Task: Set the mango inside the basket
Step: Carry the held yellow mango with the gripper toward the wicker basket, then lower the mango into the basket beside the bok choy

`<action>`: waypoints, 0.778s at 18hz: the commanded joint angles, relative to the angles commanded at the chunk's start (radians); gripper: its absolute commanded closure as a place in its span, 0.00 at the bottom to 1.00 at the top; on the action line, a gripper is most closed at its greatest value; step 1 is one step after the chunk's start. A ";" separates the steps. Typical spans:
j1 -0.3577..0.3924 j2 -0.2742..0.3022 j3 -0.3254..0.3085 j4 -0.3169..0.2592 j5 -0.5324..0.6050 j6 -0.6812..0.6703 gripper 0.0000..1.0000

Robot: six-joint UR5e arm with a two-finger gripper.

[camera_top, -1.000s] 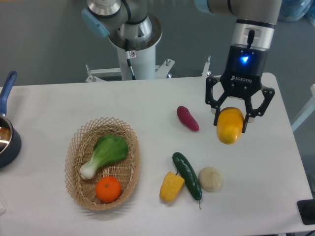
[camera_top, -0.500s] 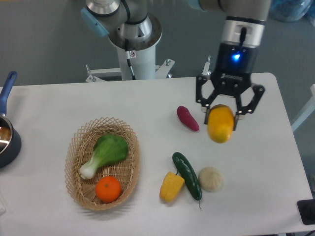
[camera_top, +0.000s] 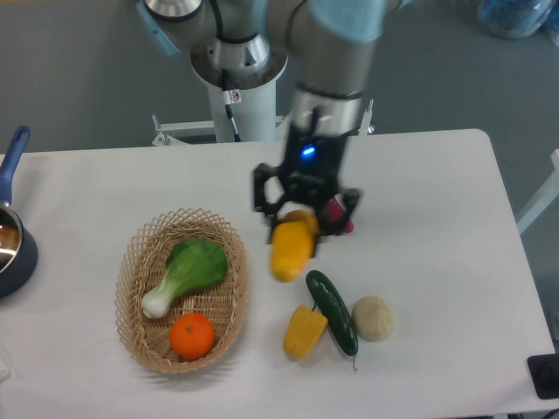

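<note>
The mango [camera_top: 292,247] is a glossy yellow oval with an orange blush at its top. My gripper [camera_top: 297,225] is shut on it and holds it in the air above the table, just right of the basket. The basket [camera_top: 138,336] is an oval tan wicker one at the left centre. It holds a green bok choy [camera_top: 187,272] and a round orange [camera_top: 191,336]. The mango hangs about a hand's width right of the basket's right rim.
A purple sweet potato [camera_top: 347,223] lies partly hidden behind the gripper. A dark cucumber [camera_top: 332,312], a yellow corn piece [camera_top: 303,332] and a pale round bun [camera_top: 373,318] lie below the mango. A dark blue pot [camera_top: 10,244] sits at the left edge.
The gripper has carried the mango leftward from the right side of the table, past the sweet potato, to just right of the basket. The other things have not moved.
</note>
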 joint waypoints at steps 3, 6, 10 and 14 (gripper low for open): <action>-0.029 -0.037 -0.017 -0.003 0.003 0.000 0.58; -0.058 -0.098 -0.003 0.003 0.005 0.003 0.58; -0.080 -0.158 -0.002 0.024 0.005 0.005 0.58; -0.088 -0.199 -0.002 0.052 0.014 0.005 0.58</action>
